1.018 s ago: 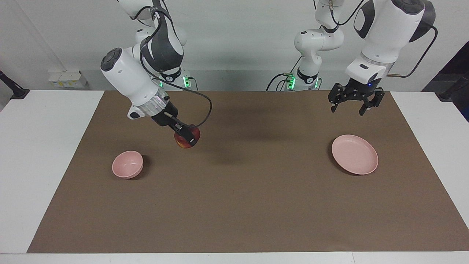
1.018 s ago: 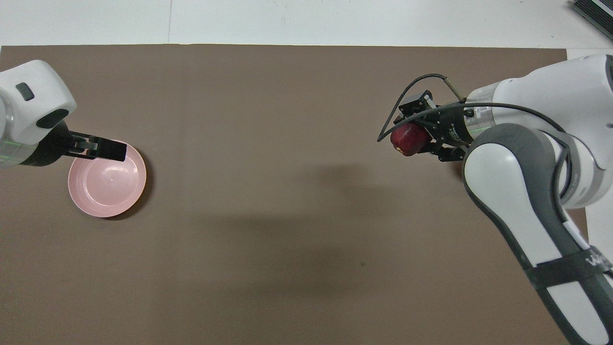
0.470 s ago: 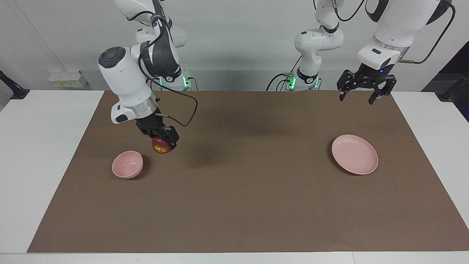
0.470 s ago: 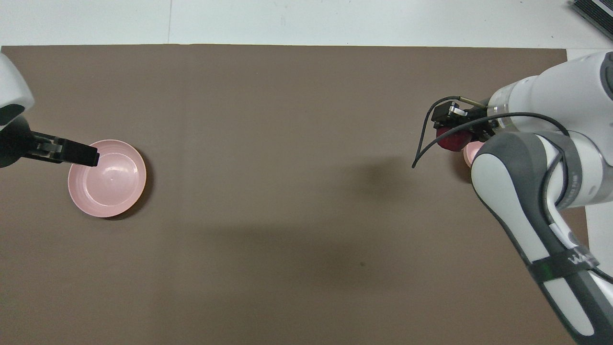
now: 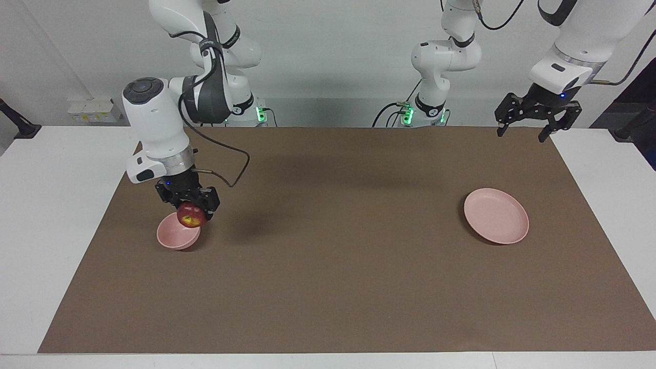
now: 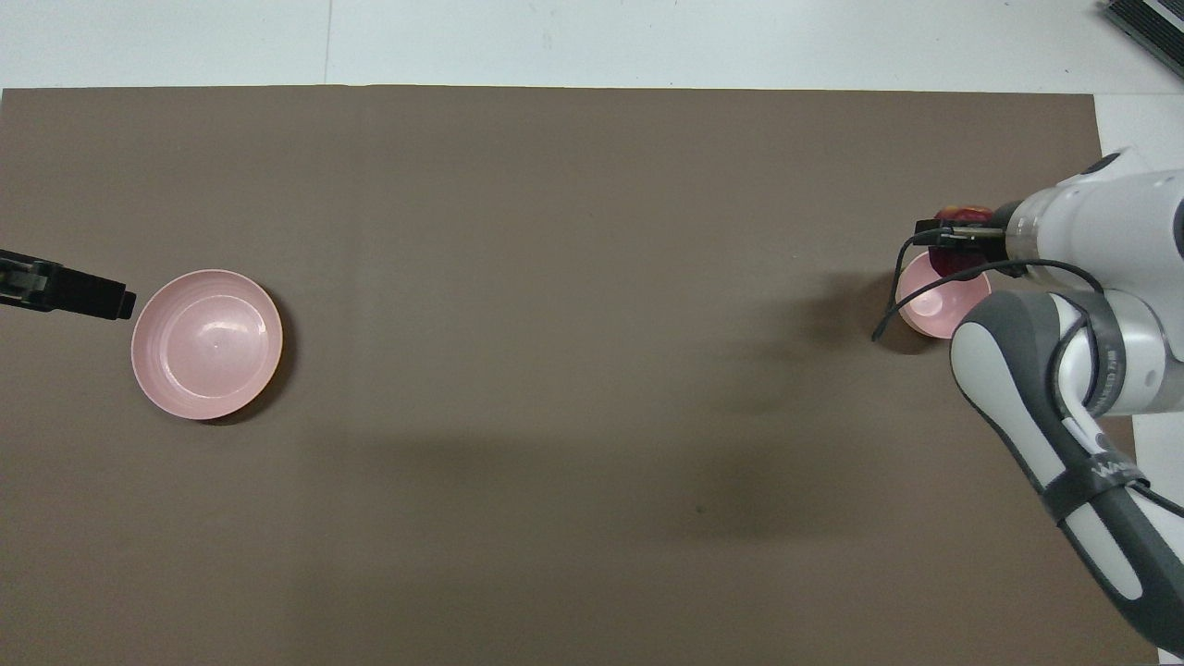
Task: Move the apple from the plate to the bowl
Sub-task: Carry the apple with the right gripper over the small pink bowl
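Note:
The dark red apple [image 5: 189, 218] with its yellowish patch hangs just above the small pink bowl [image 5: 174, 238], near the rim farthest from the robots. My right gripper [image 5: 192, 212] is shut on the apple from above. In the overhead view the apple [image 6: 957, 252] is partly hidden by the right gripper [image 6: 953, 242] over the bowl [image 6: 934, 310]. The flat pink plate [image 5: 496, 215] lies bare toward the left arm's end. My left gripper [image 5: 520, 134] hangs open and holds nothing, high over the mat's corner, clear of the plate [image 6: 206, 344].
A brown mat [image 5: 328, 287] covers most of the white table [image 5: 46, 205], with bare white strips at both ends. A black cable loops off the right wrist beside the bowl. One left gripper finger [image 6: 83, 294] shows beside the plate.
My right gripper has carried the apple toward the right arm's end and down until it hangs over the bowl. The left gripper has risen and drawn away from the plate.

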Robot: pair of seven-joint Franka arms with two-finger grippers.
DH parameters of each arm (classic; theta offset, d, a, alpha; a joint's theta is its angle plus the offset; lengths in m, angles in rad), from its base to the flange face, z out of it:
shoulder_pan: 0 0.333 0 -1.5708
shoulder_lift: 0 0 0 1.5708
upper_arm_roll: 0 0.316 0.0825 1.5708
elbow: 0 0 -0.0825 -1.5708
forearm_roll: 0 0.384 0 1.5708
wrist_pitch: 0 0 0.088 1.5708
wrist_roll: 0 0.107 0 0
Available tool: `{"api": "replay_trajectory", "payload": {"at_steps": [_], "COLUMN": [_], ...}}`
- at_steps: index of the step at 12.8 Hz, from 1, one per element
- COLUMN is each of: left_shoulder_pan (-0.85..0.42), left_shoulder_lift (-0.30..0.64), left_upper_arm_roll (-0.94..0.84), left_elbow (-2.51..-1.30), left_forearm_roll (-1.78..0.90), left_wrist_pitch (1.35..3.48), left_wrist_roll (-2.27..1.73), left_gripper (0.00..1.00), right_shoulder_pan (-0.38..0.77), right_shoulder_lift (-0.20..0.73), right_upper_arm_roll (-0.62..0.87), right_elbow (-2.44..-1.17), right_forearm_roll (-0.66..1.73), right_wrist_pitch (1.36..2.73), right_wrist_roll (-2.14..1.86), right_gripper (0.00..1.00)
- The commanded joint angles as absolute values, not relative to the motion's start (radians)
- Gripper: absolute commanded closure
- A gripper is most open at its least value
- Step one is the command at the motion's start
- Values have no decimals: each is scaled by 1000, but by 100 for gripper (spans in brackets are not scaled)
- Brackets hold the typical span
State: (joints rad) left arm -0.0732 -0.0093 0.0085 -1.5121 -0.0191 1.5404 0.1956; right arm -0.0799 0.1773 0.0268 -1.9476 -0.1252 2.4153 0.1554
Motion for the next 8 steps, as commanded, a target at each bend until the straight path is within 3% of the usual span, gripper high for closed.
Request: {"api": "replay_trajectory", "payload": {"at_steps": [1, 7, 8], "left_shoulder_pan": [-120, -106, -106], "left_shoulder_lift": [8, -9, -27], "left_upper_arm_roll": [78, 75, 75], "left_elbow": [-1479, -1506, -1531], "left_forearm_roll": [-28, -25, -23], "left_wrist_pitch": [1520, 1516, 1516], "left_wrist_roll": [212, 236, 238], "left_gripper": [0, 0, 0], "right_shoulder_pan": [-126, -147, -159], "right_shoulder_lift": [117, 208, 222], "right_upper_arm_roll": [37, 35, 37], "right_elbow": [-2125, -2215, -2217], "right_forearm_roll": [-156, -155, -156], "right_wrist_pitch": [2585, 2802, 2815], "right_wrist_roll": [124, 140, 135], "right_gripper": [100, 100, 80]}}
